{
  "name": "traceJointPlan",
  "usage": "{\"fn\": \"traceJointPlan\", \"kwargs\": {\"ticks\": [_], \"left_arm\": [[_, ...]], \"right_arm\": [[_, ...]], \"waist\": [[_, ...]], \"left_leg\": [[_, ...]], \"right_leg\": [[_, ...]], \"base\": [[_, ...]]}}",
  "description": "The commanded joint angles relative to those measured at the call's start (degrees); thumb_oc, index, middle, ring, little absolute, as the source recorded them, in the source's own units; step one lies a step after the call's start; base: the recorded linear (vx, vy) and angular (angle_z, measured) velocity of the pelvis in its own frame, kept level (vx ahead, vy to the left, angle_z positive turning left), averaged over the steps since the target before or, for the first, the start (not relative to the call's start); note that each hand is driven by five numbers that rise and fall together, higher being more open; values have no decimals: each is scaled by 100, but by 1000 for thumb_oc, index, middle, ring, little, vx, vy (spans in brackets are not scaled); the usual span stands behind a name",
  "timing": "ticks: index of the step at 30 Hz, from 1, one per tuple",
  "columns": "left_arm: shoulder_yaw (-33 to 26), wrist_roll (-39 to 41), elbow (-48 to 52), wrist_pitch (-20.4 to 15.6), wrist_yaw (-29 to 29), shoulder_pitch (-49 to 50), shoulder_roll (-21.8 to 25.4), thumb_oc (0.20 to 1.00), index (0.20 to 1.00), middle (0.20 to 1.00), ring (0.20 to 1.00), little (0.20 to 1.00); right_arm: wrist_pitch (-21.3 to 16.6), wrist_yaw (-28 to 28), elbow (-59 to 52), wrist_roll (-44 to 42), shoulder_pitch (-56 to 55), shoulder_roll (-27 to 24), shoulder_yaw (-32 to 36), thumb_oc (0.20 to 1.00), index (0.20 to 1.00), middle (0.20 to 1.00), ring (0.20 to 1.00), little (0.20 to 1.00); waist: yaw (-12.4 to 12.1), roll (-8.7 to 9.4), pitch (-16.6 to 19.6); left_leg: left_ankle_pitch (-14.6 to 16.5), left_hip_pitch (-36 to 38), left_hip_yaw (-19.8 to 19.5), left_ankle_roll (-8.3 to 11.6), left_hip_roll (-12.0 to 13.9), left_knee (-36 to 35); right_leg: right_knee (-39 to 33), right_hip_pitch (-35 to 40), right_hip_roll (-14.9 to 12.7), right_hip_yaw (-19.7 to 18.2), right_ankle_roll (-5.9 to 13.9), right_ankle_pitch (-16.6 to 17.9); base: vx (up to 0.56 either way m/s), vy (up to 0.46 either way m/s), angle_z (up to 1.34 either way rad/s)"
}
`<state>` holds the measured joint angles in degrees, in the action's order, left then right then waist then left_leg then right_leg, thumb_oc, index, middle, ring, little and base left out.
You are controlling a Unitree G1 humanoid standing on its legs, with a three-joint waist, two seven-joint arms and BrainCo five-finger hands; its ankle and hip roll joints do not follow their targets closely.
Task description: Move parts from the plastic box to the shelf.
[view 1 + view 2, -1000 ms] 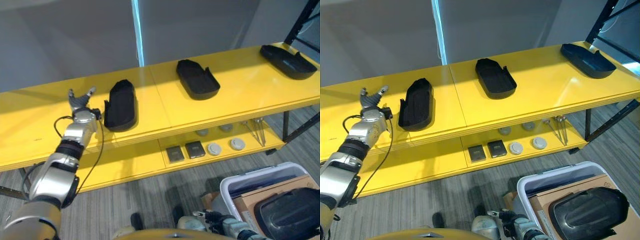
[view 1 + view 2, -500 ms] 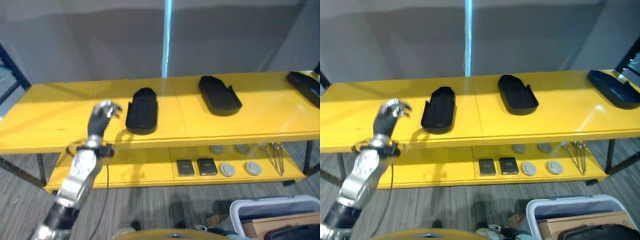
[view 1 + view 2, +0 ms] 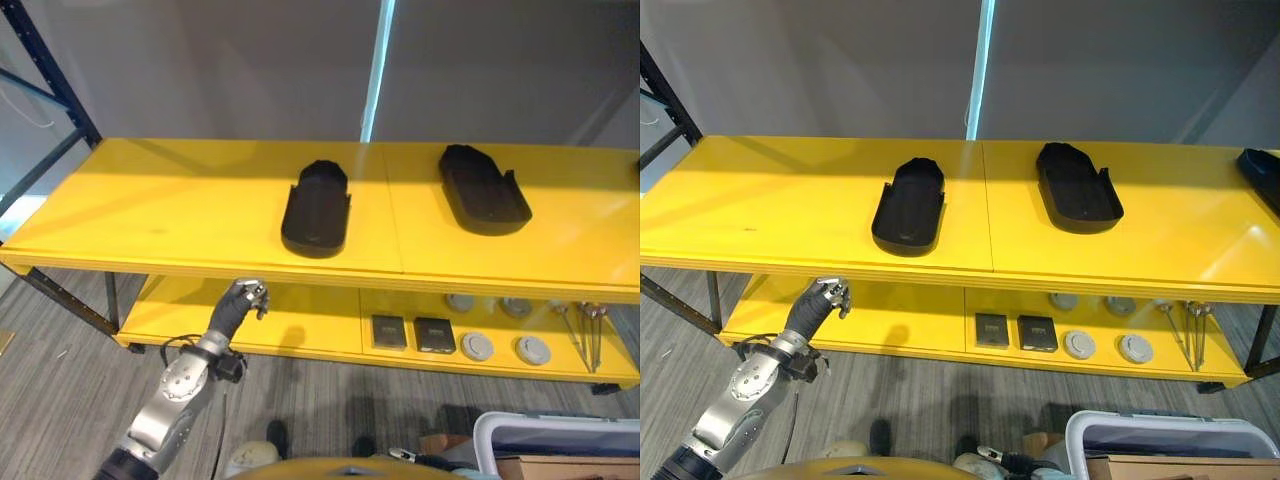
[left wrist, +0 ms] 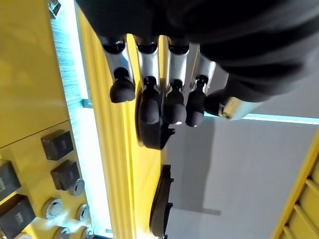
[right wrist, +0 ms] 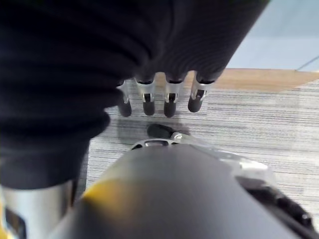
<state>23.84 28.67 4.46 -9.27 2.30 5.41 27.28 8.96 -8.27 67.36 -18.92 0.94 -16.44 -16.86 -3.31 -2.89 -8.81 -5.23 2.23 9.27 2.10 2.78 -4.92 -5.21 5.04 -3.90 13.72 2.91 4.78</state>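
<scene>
L hand [image 3: 240,300] hangs in front of the yellow shelf [image 3: 180,215], about level w/ the top board's front edge; fingers curled loosely, holding nothing. In its wrist view the dark tips [image 4: 149,107] bend inward, nothing between them & the thumb.

R hand [image 5: 159,97] shows in its own wrist view, over grey carpet [image 5: 249,114]; fingers bent down, nothing held.

Top board carries two black parts: one [image 3: 317,207] just left of the board seam, one [image 3: 483,188] right of it, well apart. Edge of a third part [image 3: 1265,170] shows at far right in the right eye view.

Lower board: two dark square blocks [image 3: 412,333] side by side, round grey discs [image 3: 500,348] to their right, then thin metal rods [image 3: 585,330].

Plastic box [image 3: 1160,440] sits on the floor at lower right, white rim in view, brown cardboard [image 3: 1180,468] inside.
</scene>
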Motion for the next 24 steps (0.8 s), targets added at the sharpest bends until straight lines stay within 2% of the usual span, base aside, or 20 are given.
{"fn": "traceJointPlan", "kwargs": {"ticks": [1,11,14,16,24], "left_arm": [[-130,33,154,-456,299,-609,74,200,200,200,200,200],[70,181,-128,-909,79,-1142,-114,200,200,200,200,200],[87,90,-133,-859,182,-1250,-142,200,200,200,200,200],[108,175,-220,-641,409,-1493,-229,200,200,200,200,200],[73,126,-760,-388,738,-1950,-476,200,200,200,200,200]], "right_arm": [[32,13,153,-326,243,-7,-210,1000,1000,1000,1000,1000],[80,39,124,-216,109,-74,-211,1000,1000,1000,1000,1000],[69,17,124,-169,86,-88,-213,1000,1000,1000,1000,1000],[38,-17,75,-114,30,-122,-216,1000,1000,1000,1000,1000],[216,34,-112,-92,-11,-176,-245,1000,1000,1000,1000,1000]], "waist": [[88,62,-280],[367,1,-423],[413,0,-437],[528,5,-456],[730,56,-545]], "left_leg": [[728,254,19,281,343,-8],[709,145,136,265,347,-8],[709,151,156,261,354,-8],[707,180,191,255,366,-8],[671,210,288,258,420,-8]], "right_leg": [[21,382,-207,134,210,-849],[21,167,-203,-130,219,-776],[21,157,-202,-168,220,-771],[21,144,-190,-249,218,-758],[21,95,-162,-385,209,-715]], "base": [[59,11,0],[47,4,-6],[44,2,-8],[105,2,-9],[60,-9,-6]]}}
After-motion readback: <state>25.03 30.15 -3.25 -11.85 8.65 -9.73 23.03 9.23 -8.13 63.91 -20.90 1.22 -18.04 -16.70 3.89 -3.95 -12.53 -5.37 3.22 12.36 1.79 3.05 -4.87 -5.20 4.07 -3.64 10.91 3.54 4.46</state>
